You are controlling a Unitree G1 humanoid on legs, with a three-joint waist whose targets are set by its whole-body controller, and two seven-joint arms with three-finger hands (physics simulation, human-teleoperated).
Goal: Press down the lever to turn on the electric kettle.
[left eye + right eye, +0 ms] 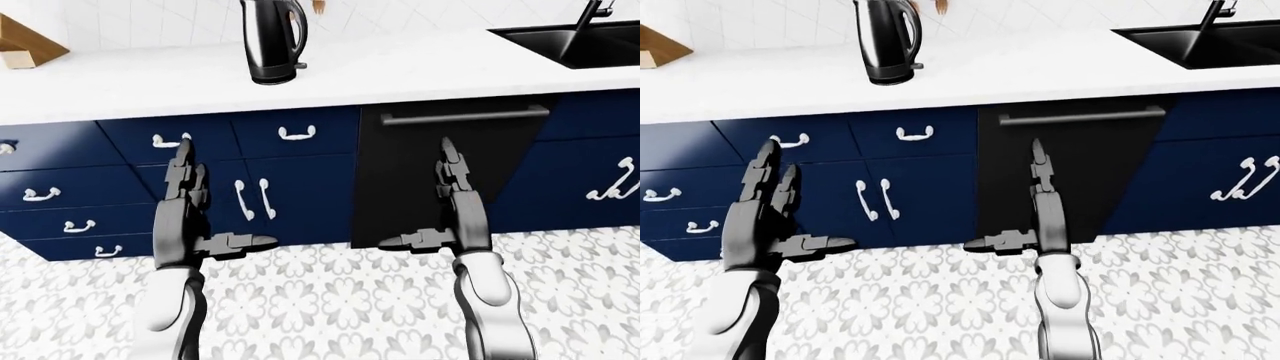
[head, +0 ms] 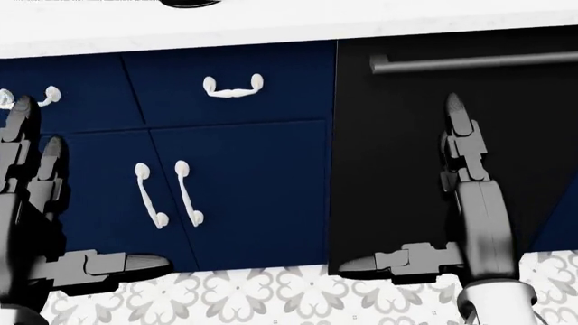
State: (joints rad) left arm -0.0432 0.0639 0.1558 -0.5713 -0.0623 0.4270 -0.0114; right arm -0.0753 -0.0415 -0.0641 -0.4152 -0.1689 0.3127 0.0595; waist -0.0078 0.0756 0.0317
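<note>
At the far left of the left-eye view a wooden object point(image 1: 28, 43) is seen on the white countertop point(image 1: 400, 71), cut off by the picture's edge. Below the counter, navy drawers and cabinet doors point(image 1: 300, 187) with white curved handles point(image 1: 297, 134) are ranged along the left part of the run. The left hand point(image 1: 190, 214) is held low in front of these cabinets, above the patterned floor point(image 1: 340, 300); its fingers point(image 1: 183, 161) are stretched straight up and its thumb is spread out sideways toward the right, so the hand is fully open and nothing is gripped by it. The electric kettle point(image 1: 274, 39), black and glossy with its handle on its right side, stands upright on its base on the countertop, far from the robot against the white tiled wall point(image 1: 420, 15), up and to the right of the left hand and well apart from both hands. A small tab at the foot of the handle point(image 1: 300, 65) may be the lever, though it is too small to be made out with certainty. Further right, a black dishwasher front point(image 1: 455, 172) with a grey bar handle point(image 1: 465, 116) is set beneath the counter. The right hand point(image 1: 445, 210) is held before it, fingers point(image 1: 450, 161) extended upward and thumb pointed left, likewise wide open and empty. At the far right a black sink point(image 1: 575, 41) with a dark tap point(image 1: 590, 15) is sunk into the countertop, and more navy doors are seen below it.
</note>
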